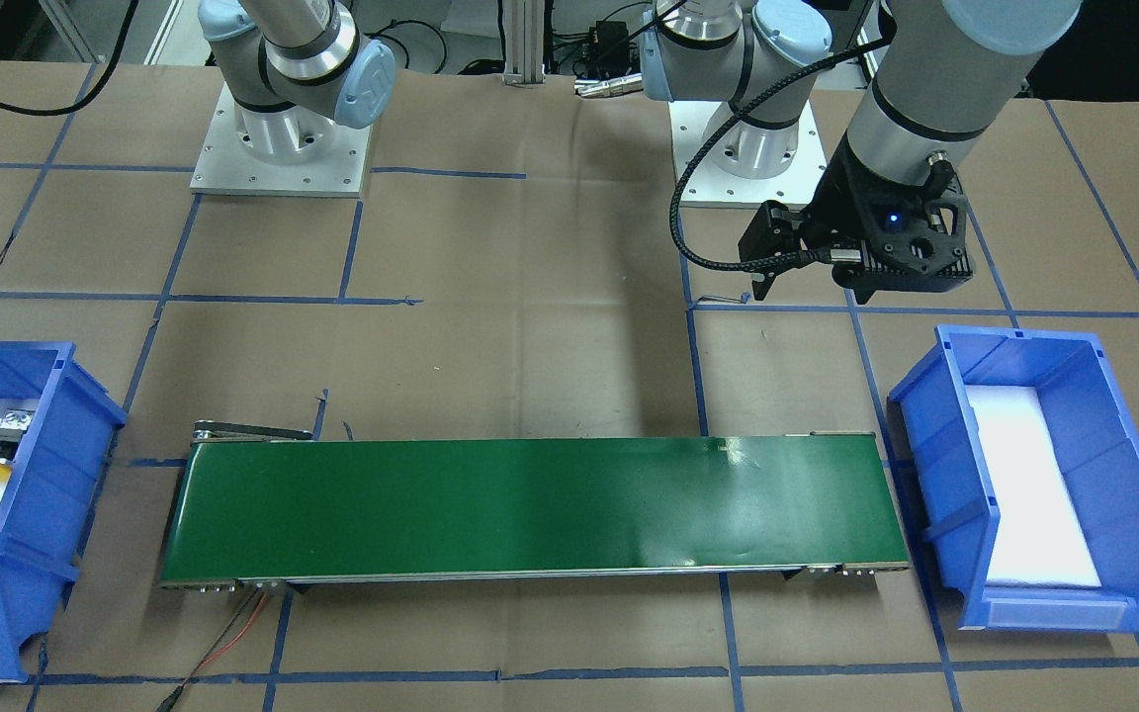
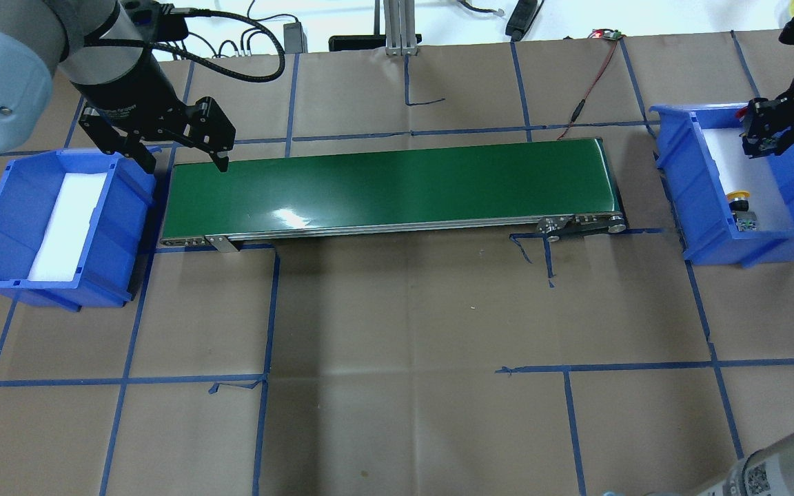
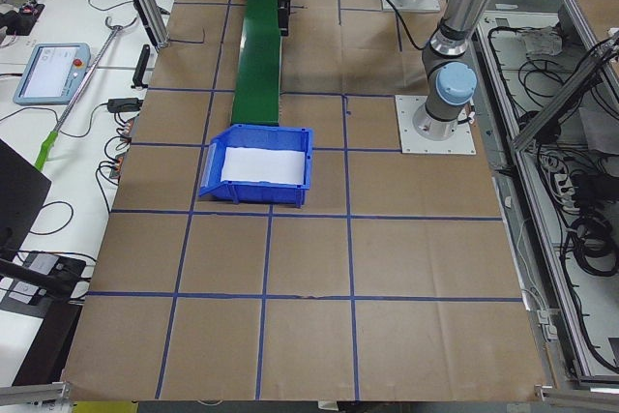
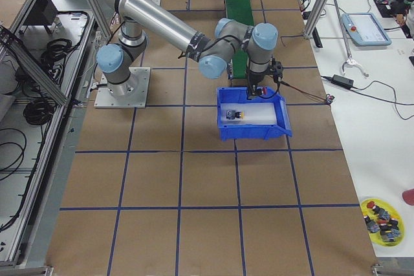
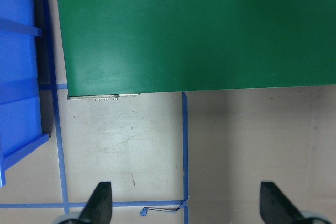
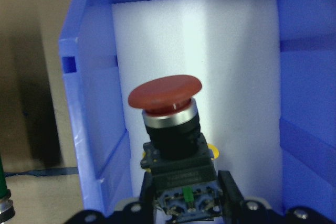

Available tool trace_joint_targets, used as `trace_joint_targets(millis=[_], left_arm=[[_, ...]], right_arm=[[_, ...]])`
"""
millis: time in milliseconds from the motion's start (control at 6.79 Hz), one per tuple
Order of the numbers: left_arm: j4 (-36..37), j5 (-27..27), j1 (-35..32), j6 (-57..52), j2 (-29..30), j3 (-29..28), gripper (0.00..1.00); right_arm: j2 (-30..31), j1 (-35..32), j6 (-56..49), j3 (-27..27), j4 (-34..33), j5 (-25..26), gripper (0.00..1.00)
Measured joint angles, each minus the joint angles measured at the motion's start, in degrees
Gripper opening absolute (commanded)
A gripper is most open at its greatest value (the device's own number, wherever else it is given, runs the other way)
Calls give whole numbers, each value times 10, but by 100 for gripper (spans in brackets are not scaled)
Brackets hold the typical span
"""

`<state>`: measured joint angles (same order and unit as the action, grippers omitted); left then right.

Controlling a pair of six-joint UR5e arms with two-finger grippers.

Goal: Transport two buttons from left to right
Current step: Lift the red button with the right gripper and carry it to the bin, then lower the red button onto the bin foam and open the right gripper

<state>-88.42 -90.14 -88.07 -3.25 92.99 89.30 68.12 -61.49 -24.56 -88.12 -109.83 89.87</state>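
I see the right gripper (image 2: 764, 138) with its fingers clamped on the red button (image 6: 165, 93) above the blue bin (image 2: 673, 158). The yellow button (image 2: 739, 201) lies inside, at 6 o'clock from it overhead. The left gripper (image 2: 183, 164) holds its fingers apart.

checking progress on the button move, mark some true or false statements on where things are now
The right gripper is shut on the red mushroom-capped push button. True.
The yellow mushroom-capped push button lies on the green conveyor belt. False: it lies in the blue plastic bin on the robot's right; the belt is bare.
The left gripper is open and empty. True.
The blue plastic bin on the robot's left holds a button. False: only white foam padding shows in it.
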Motion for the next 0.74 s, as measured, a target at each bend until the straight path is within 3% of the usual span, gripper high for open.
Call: trace_joint_targets(millis=[736], left_arm=[[0,0,0,0,0,0,100]], right_arm=[[-97,6,-8,15,-76,34,6]])
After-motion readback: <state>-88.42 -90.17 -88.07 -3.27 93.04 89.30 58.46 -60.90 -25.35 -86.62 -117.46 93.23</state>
